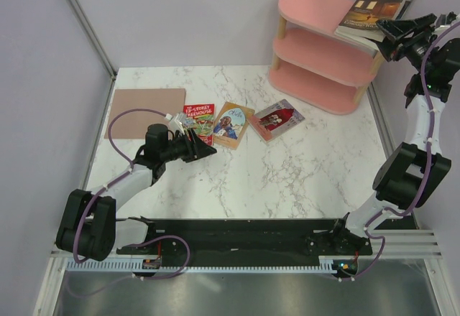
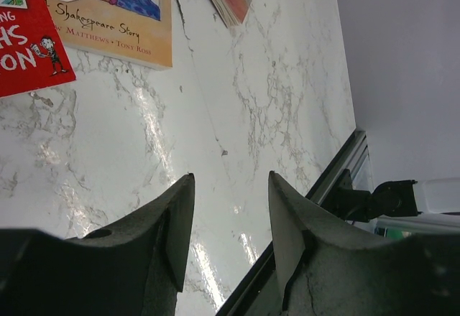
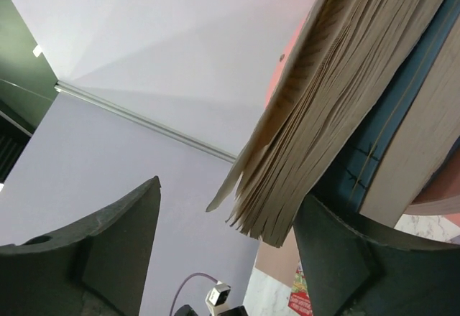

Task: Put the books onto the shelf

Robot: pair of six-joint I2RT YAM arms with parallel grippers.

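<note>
Top view with both wrist views; step in hand: release of a stack of books (image 1: pixel 374 11) on the top board of the pink shelf (image 1: pixel 316 54), which stands at 1 o'clock on the counter (image 1: pixel 302 179). The right claw (image 1: pixel 397 36) sits at the stack's near corner, at 4 o'clock from it, with its jaws well apart; its wrist view shows the fanned page edges reaching in between the jaws beside one finger, with no grip on them. The stack overhangs the board's edge and lies slightly askew. Three books lie flat at 11 o'clock on the counter: the red Treehouse book (image 1: pixel 200 118), the tan book (image 1: pixel 233 124) and the pink-grey book (image 1: pixel 277 119), side by side, with a brown mat (image 1: pixel 140 111) further toward 10 o'clock. The left claw (image 1: pixel 205 149) hovers low just at 6 o'clock from the red book, jaws apart and empty. The next move probably calls for the right claw to back away cleanly without dragging the stack, and for the left claw to lift one flat cover by an edge.
</note>
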